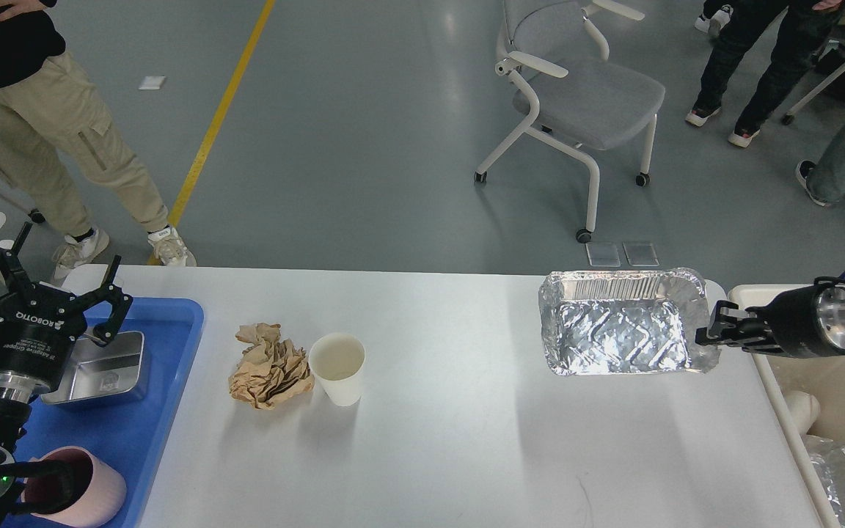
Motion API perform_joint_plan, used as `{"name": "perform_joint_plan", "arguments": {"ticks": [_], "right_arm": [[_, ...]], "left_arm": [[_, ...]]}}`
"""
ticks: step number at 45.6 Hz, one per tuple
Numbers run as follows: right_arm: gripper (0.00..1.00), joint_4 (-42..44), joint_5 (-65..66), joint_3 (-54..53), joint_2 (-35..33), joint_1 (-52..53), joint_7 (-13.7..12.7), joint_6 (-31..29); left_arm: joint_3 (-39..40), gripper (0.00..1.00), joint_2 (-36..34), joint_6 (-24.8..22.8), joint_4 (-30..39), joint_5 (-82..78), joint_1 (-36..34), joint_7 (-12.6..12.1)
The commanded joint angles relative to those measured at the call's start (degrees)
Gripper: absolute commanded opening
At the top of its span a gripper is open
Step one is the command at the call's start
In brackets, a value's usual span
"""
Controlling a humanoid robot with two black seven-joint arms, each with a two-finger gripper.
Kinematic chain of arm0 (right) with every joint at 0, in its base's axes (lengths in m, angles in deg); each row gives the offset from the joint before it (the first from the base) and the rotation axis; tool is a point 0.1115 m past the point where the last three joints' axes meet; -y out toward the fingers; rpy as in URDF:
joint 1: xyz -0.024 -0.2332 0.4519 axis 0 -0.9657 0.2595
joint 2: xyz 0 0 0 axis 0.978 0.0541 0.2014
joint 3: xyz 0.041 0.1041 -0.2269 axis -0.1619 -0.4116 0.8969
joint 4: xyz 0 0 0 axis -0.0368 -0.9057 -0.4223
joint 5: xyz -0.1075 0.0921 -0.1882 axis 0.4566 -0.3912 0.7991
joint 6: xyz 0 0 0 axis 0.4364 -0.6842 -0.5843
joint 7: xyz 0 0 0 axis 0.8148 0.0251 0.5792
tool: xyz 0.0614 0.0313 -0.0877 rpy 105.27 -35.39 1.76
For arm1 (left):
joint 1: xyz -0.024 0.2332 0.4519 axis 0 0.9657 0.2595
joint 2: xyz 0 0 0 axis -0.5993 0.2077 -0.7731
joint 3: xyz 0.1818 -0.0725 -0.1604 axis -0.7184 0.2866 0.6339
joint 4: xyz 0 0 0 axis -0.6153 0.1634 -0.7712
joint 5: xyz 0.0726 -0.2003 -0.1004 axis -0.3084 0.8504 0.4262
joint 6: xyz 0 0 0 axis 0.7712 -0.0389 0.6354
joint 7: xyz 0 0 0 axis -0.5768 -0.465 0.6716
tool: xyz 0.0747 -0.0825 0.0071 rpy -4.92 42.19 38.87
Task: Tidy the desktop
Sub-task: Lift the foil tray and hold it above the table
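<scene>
The white desktop (466, 440) fills the lower view. My right gripper (708, 336) is shut on the right rim of a foil tray (624, 330) and holds it lifted above the desktop's far right corner, next to the cream bin (844, 381). A crumpled brown paper (270, 364) and a white paper cup (337, 368) stand left of centre on the desktop. My left gripper (45, 282) is open and empty, fingers spread above the blue tray (151, 411) and a steel box (100, 370).
A pink cup (74, 488) stands in the blue tray's near corner. The cream bin holds another foil tray (844, 480) and a white cup. A grey chair (576, 95) and several people stand on the floor beyond the desktop.
</scene>
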Motion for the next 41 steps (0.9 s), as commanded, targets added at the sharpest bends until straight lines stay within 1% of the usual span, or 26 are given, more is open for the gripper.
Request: {"name": "perform_joint_plan", "arguments": {"ticks": [1, 4, 9, 14, 16, 19, 22, 24, 29, 32, 37, 41], "right_arm": [[0.00, -1.4, -1.9, 0.1, 1.2, 0.9, -1.0, -0.3], [0.00, -1.6, -1.8, 0.1, 1.6, 0.9, -1.0, -0.2], [0.00, -1.5, -1.8, 0.4, 2.3, 0.8, -1.0, 0.0], [0.00, -1.5, -1.8, 0.1, 2.4, 0.6, -1.0, 0.2], [0.00, -1.5, -1.8, 0.1, 2.4, 0.6, -1.0, 0.3], [0.00, -1.3, -1.8, 0.1, 2.5, 0.6, -1.0, 0.5], [0.00, -1.3, -1.8, 0.1, 2.6, 0.6, -1.0, 0.6], [0.00, -1.3, -1.8, 0.1, 2.7, 0.6, -1.0, 0.6], [0.00, -1.5, -1.8, 0.0, 3.1, 0.6, -1.0, 0.6], [0.00, -1.3, -1.8, 0.0, 3.4, 0.6, -1.0, 0.7], [0.00, -1.4, -1.8, 0.0, 4.2, 0.6, -1.0, 0.7], [0.00, -1.4, -1.8, -0.1, 4.7, 0.7, -1.0, 0.8]], "left_arm": [[-0.3, 0.97, -2.1, -0.4, -0.1, 0.0, 0.4, -0.2], [-0.3, 0.97, -3.8, -0.9, -0.1, 0.0, 0.5, -0.6], [0.4, 0.97, -6.4, -1.2, -0.4, -0.3, 0.5, -0.5], [0.2, 0.97, -7.4, 0.8, -0.3, -0.6, 0.4, -0.8], [-0.2, 0.97, -8.4, 2.1, -0.3, -0.7, 0.4, -1.4], [-0.8, 0.97, -11.1, 3.7, -0.3, -1.9, 0.5, -3.2], [-2.0, 0.97, -13.7, 4.1, 0.0, -3.3, 0.4, -5.0], [-2.6, 0.97, -15.8, 4.2, 0.2, -4.0, 0.4, -5.7], [-5.3, 0.97, -24.1, 4.5, 1.9, -6.6, 0.5, -5.9], [-9.6, 0.97, -31.5, 4.5, 3.8, -8.1, 0.5, -5.9], [-17.9, 0.97, -42.8, 4.3, 4.8, -10.7, 0.1, -5.6], [-19.4, 0.97, -49.3, 4.1, 6.2, -13.4, -0.3, -5.3]]}}
